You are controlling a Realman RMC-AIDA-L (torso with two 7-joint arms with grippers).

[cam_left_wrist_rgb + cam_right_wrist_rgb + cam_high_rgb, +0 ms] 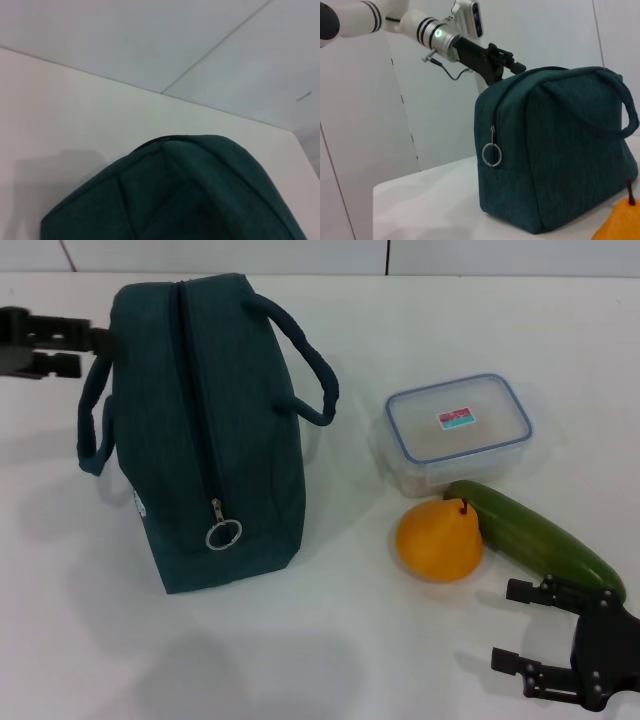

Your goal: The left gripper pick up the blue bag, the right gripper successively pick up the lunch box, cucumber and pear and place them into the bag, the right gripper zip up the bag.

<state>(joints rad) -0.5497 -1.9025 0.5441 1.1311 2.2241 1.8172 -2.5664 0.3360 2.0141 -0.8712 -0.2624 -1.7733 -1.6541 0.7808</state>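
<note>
Bag first: dark teal, standing upright on the white desk, left of centre in the head view. Zip closed along the top, ring pull hanging at the near end. Long axis runs near to far, away from the robot. Two loop handles, one drooping to each side.

Left hand sits at the bag's far left shoulder, beside the left handle loop. Looks level with the bag's top edge in the right wrist view. Fingers are wide open; they do not hold the handle but only sit next to it.

Right hand low at the near right corner, fingers spread wide, holding nothing. It points left, toward the bag.

Lunch box lies flat to the right of the bag, lid on. Pear just in front of it, cucumber touching the pear and slanting from the box's near edge toward the right hand. Cucumber is nearest that hand; the box lies beyond both.

Judgement: bag is still shut, so nothing can go in yet. Right hand must pass over pear and cucumber to reach the box. Open desk between bag and food gives room; near desk also bare.
</note>
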